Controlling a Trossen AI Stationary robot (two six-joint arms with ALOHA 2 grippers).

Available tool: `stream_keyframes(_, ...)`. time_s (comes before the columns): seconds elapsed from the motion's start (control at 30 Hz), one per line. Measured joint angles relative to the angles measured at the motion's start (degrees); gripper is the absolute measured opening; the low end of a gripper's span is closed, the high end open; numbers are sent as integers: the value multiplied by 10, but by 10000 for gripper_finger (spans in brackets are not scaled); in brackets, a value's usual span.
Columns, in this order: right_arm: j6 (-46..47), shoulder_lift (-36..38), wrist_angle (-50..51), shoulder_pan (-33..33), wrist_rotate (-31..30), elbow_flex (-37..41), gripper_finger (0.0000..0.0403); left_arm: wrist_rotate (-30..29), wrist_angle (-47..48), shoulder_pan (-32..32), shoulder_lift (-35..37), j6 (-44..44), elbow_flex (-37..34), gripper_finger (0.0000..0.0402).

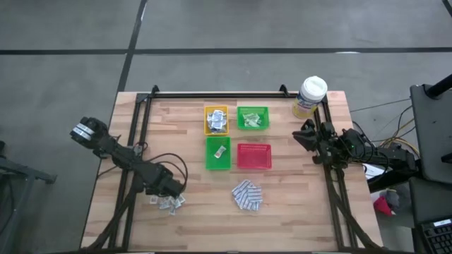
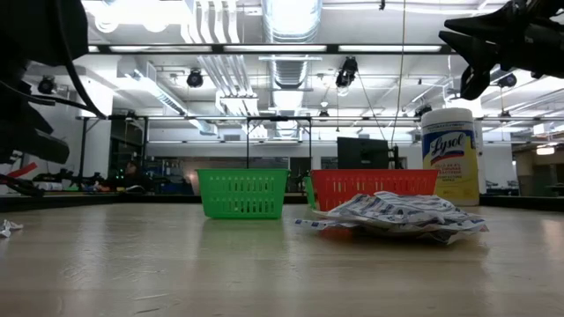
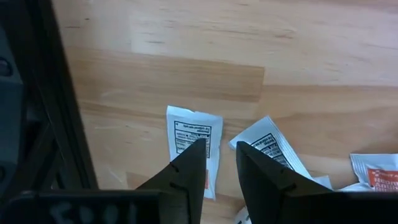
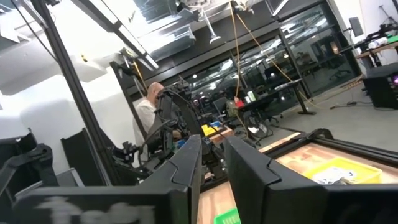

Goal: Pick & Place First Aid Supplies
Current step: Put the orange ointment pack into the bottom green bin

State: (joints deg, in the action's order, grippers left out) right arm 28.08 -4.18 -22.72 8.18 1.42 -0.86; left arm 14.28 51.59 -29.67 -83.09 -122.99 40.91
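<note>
My left gripper [image 1: 169, 192] points down over a small heap of white-grey sachets [image 1: 168, 203] near the table's left front. In its wrist view the gripper [image 3: 219, 149] is open. One finger stands over a printed sachet [image 3: 186, 132], the other over a second sachet [image 3: 273, 144]. A pile of blue-and-white pads [image 1: 247, 195] lies in front of the trays. My right gripper [image 1: 305, 134] waits raised at the table's right side, open with nothing between its fingers [image 4: 211, 158]. My left gripper comes at the sachets from above, pointing steeply down, with bare wood and one sachet's edge [image 3: 216, 134] showing in the gap. Whether its fingertips [image 3: 198, 146] touch the sachets, I cannot tell.
Four small trays stand mid-table: yellow [image 1: 216, 120] and green [image 1: 253, 118] behind, both holding packets, green [image 1: 218, 153] with one packet and red [image 1: 253, 156] in front. A yellow canister with a white lid [image 1: 311, 97] stands far right. Black frame bars run along the left [image 3: 59, 93] and right sides.
</note>
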Motion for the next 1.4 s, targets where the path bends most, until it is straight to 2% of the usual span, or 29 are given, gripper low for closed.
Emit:
stream_keyframes(0.4,0,0,0,0,-1,0,84,-1,9,1,0,-23,3,104)
stream_keyframes(0.87,0,0,2,0,-1,0,68,3,-19,20,-10,-35,-27,103)
stream_keyframes(1.1,-4,0,3,0,-1,0,77,3,-22,21,-12,-32,-30,103)
stream_keyframes(1.4,-11,0,3,0,-1,0,84,-1,-20,21,-14,-28,-30,84)
